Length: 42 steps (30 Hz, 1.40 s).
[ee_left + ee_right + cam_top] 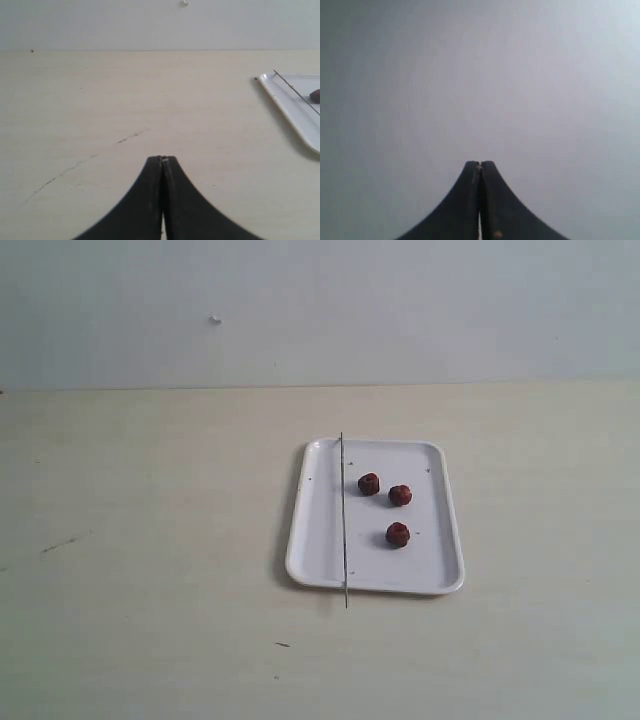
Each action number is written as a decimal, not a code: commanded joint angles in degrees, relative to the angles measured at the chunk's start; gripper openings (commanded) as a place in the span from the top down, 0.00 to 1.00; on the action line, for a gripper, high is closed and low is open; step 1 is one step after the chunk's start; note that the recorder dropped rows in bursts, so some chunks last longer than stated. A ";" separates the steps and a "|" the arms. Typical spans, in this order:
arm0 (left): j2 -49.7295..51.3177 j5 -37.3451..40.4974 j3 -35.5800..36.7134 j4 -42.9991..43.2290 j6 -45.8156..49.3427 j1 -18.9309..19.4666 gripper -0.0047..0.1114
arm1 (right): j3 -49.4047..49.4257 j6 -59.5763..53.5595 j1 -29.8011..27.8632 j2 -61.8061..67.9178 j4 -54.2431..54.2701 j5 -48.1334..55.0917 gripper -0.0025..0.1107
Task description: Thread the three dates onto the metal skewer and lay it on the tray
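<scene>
The white tray [376,517] lies on the table right of centre. Three dark red-brown dates rest loose on it: one [369,483] toward the back, one [400,495] beside it, one [398,534] nearer the front. The thin metal skewer [343,520] lies straight along the tray's left side, its ends overhanging both rims. Neither gripper shows in the exterior view. My left gripper [162,159] is shut and empty above bare table, with the tray [295,107], the skewer [296,92] and one date [315,95] off to its side. My right gripper [480,163] is shut, facing only a grey wall.
The pale wooden table [150,540] spreads wide to the left of the tray and in front of it, with a few dark scratches [62,542]. A grey wall [320,310] rises behind the table's far edge.
</scene>
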 commanded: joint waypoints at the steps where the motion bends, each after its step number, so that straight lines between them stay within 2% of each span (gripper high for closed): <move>1: -0.37 -0.10 -0.04 -0.67 -0.24 0.10 0.96 | -6.79 -7.56 -0.38 10.59 9.55 3.31 0.98; 5: -0.37 -0.10 -0.04 -0.67 -0.24 0.10 0.96 | -15.00 -12.94 -0.38 25.95 9.86 4.62 0.98; 8: -0.37 -0.10 -0.04 -0.67 -0.24 0.10 0.96 | -22.60 -17.51 -0.38 41.69 9.86 10.86 0.98; 14: -0.37 -0.10 -0.04 -0.67 -0.24 0.10 0.96 | -41.60 -18.74 -0.38 69.38 6.59 36.28 0.98; 19: -0.37 -0.83 -0.04 1.17 1.61 0.10 0.96 | -57.32 -21.81 -0.38 84.01 4.43 60.39 0.98; 21: -0.37 -4.27 -0.04 1.11 2.78 0.10 0.96 | -62.44 -25.09 -0.38 87.75 5.28 67.83 0.98; 23: -0.37 -10.54 -0.04 -5.06 2.68 0.10 0.96 | -65.67 -28.33 -0.38 90.13 7.56 71.97 0.98; 27: -0.37 -22.23 -0.04 -26.63 -0.26 0.10 0.96 | -67.87 -35.55 -0.38 92.23 14.53 72.56 0.98; 30: -0.37 -31.38 -0.04 -31.99 -0.69 0.10 0.96 | -67.87 -40.71 -0.38 92.26 19.25 72.14 0.98; 34: -0.37 -38.81 -0.04 -33.36 -4.22 0.10 0.96 | -67.87 -45.41 -0.38 92.15 24.37 71.50 0.98; 42: -0.37 -55.54 -0.04 -31.22 -18.10 0.10 0.96 | -67.99 -51.87 -0.38 92.15 30.74 68.97 0.98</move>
